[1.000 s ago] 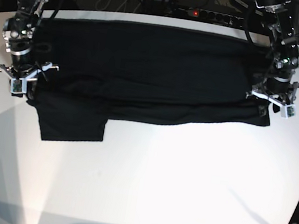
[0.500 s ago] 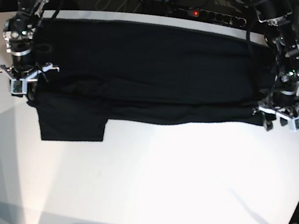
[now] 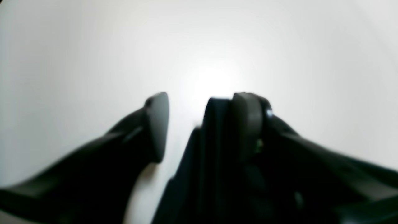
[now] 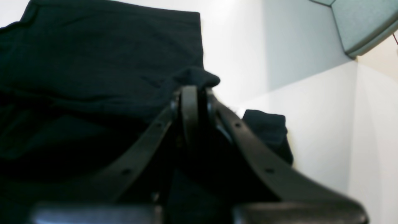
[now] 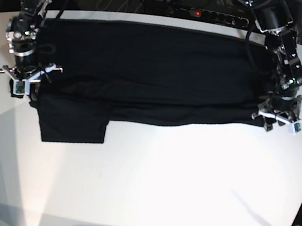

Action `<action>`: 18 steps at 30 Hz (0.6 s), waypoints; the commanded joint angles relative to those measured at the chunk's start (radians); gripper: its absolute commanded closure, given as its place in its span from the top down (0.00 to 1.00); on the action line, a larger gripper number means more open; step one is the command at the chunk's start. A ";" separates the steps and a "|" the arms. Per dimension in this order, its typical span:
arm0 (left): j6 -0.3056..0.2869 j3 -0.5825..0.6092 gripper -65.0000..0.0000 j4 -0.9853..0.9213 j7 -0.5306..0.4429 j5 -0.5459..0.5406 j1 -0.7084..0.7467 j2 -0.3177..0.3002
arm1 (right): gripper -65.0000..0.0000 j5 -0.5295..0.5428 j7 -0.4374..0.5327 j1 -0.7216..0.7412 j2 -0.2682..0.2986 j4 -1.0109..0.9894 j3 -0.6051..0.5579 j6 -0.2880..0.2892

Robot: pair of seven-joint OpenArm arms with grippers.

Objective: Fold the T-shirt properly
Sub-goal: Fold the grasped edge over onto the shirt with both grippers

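The T-shirt (image 5: pixel 151 73) is lying spread across the far half of the white surface (image 5: pixel 157 187). The right end effector (image 5: pixel 24 75) is pinching its left edge; the left end effector (image 5: pixel 278 117) is gaping at the right edge, cloth against one finger. It should clamp before both lift evenly.

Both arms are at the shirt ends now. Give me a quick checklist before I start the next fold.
1. Right gripper shut on T-shirt edge: ok.
2. Left gripper gripping cloth: not ok; fingers apart, cloth lies against one only.
3. Shirt flat on table: ok, long edge already folded over.
4. Sleeve tucked in: not ok, it sticks out toward the front.
5. Print or label facing: cannot tell.
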 commanded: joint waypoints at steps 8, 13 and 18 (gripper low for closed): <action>-0.003 -0.003 0.00 0.024 -0.019 -0.006 -0.022 -0.014 | 0.00 0.007 0.030 0.007 0.013 0.018 0.005 -0.002; -0.003 -0.003 0.00 0.116 -0.019 -0.006 0.007 -0.004 | 0.00 0.008 0.030 0.009 0.013 0.018 0.005 -0.002; -0.003 -0.005 0.00 0.277 -0.019 -0.007 0.073 0.021 | 0.00 0.013 0.030 0.009 0.012 0.019 0.007 -0.002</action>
